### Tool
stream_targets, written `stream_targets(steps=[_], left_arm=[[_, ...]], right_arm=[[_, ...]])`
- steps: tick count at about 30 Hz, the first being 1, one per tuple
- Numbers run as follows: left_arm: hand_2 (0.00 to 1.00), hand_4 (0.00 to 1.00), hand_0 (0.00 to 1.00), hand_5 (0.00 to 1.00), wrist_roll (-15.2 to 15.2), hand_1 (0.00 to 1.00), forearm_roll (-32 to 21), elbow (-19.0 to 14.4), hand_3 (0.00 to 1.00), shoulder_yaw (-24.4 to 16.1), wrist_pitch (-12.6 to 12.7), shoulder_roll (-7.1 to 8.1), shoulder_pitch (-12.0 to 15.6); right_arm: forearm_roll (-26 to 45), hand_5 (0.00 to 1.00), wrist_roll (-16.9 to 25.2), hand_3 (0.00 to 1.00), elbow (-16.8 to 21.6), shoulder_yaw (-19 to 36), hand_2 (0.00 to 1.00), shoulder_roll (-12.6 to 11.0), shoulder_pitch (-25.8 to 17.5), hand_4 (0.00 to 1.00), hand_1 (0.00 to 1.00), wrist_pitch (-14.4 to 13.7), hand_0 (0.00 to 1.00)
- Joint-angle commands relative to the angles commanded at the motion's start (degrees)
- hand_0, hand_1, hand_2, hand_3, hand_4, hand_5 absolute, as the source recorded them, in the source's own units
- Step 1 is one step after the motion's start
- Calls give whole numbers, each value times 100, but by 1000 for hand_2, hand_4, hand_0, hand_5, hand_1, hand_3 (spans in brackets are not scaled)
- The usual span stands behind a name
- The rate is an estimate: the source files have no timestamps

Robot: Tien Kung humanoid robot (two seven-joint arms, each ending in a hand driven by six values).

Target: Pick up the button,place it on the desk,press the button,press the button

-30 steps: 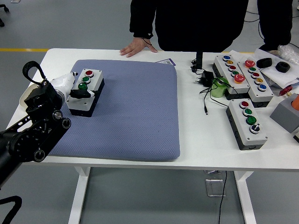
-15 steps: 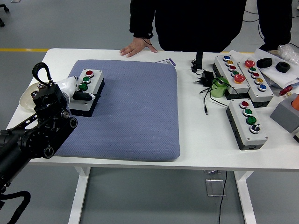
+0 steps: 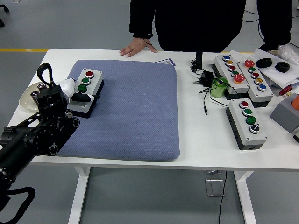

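Observation:
A grey button box (image 3: pixel 88 84) with a red button (image 3: pixel 89 73) and two green buttons lies on the left part of the blue mat (image 3: pixel 135 112). My left hand (image 3: pixel 77 94) sits against the box's near left end, and a black part of it lies across the box's top. How firmly the hand holds the box is hidden by my black forearm (image 3: pixel 42 128). The right arm is out of view.
A person stands at the far side with one hand (image 3: pixel 135 48) flat on the table edge. At the right are three more button boxes (image 3: pixel 247 123), a green cup (image 3: pixel 218 87), black cables (image 3: pixel 203 77) and a grey box (image 3: pixel 287 112). A pale bowl (image 3: pixel 27 100) sits at the left edge.
My left arm has swung to the right and closer to the box. The black part of the hand slid slightly toward the box's near end. The box has stayed put.

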Motion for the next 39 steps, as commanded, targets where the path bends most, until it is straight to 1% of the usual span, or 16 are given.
stream_targets(steps=[5,6,11,12,17,18,21,23,24,29,30,35,36,37,39], left_arm=[[985,958,663,244,0,853,276,60,977,34,-90,-9,-45],[948,931,636,211,0,819,324,52,896,32,-87,-10,-50],[948,931,636,211,0,819,452,8,896,67,-138,-8,-97],[862,914,555,202,0,740,467,26,820,92,-161,-9,-116],[862,914,555,202,0,740,461,148,820,159,-210,-8,-172],[703,888,448,193,0,612,455,195,690,175,-235,-8,-182],[703,888,448,193,0,612,451,305,690,229,-289,-7,-208],[703,888,448,193,0,612,487,350,690,266,-262,-2,-213],[422,645,442,2,0,391,522,360,457,279,-235,1,-213],[422,645,442,2,0,391,692,360,457,318,-23,25,-198],[267,533,252,2,0,238,720,355,312,320,11,32,-192],[267,533,252,2,0,238,789,295,312,345,112,57,-155],[176,427,184,2,0,164,777,256,236,356,166,71,-137],[176,427,184,2,-38,164,707,208,236,364,259,90,-117],[176,427,184,2,-222,164,549,115,236,353,401,134,-81]], right_arm=[[-3,153,0,593,0,3,739,0,-3,200,733,1,766],[-5,153,-1,593,0,5,738,0,-3,200,733,1,766],[-1,153,0,593,0,0,738,-3,-6,200,733,2,766],[-6,153,0,593,0,2,739,-4,-4,200,733,2,765],[9,153,2,593,0,-11,739,-2,-1,200,733,-1,765],[11,153,3,593,0,-13,739,-3,0,199,733,-1,765],[-1,153,0,593,0,-3,739,-3,2,199,733,-1,765],[-2,153,0,593,0,-4,739,-4,2,199,733,-1,765],[-4,153,0,593,0,-4,739,-5,2,199,733,-1,766],[-18,153,-3,593,0,6,739,-3,1,199,733,-1,766],[-20,153,-3,593,0,8,739,-3,0,199,733,-1,765],[-32,153,-6,593,0,15,739,-4,-2,199,733,1,765],[-41,154,-7,593,0,18,739,-4,-1,199,733,1,765],[-51,154,-8,593,0,26,739,-2,2,199,733,0,765],[-48,154,-7,593,0,26,739,-1,4,199,733,-1,765]])
